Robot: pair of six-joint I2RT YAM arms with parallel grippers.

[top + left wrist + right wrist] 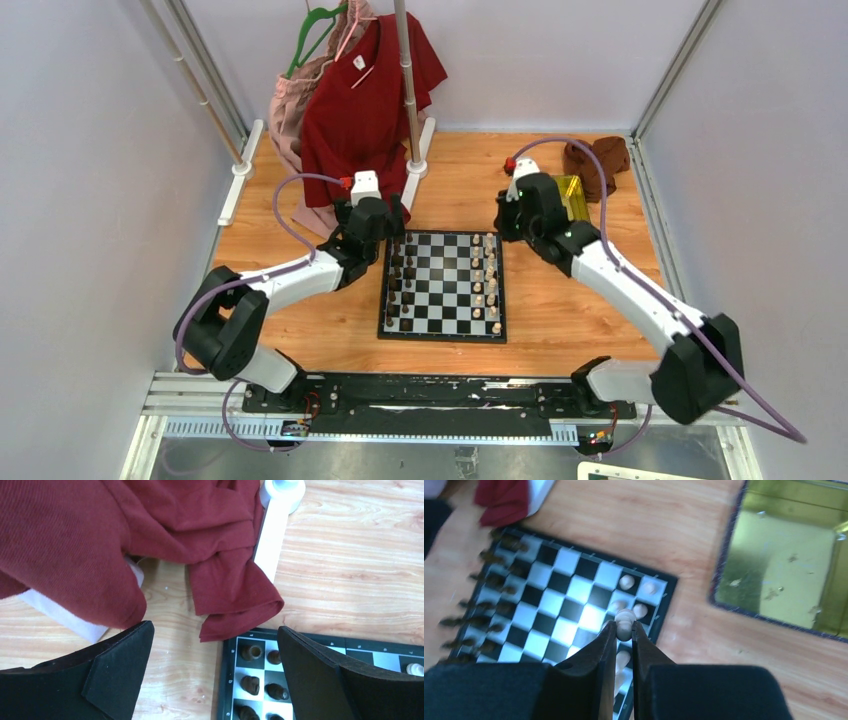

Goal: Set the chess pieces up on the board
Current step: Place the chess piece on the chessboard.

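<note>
- A cream piece (625, 620) is pinched by the right gripper (624, 629), above the far right corner of the board (569, 587).
- The left gripper (214, 630) is held spread wide at the board's far left corner, beside a red shirt (75, 540).

The light wooden worktop (560, 330) carries a flat black-and-white checked chessboard (443, 290) at its middle. A gold rectangular metal tin (572, 195) lies near the board's far right corner, a crumpled brown cloth (597, 160) just behind it, and two long white rack feet (418, 150) at the far left.

L pincer (215, 628) wide open, R pincer (624, 628) nipped tight
</note>
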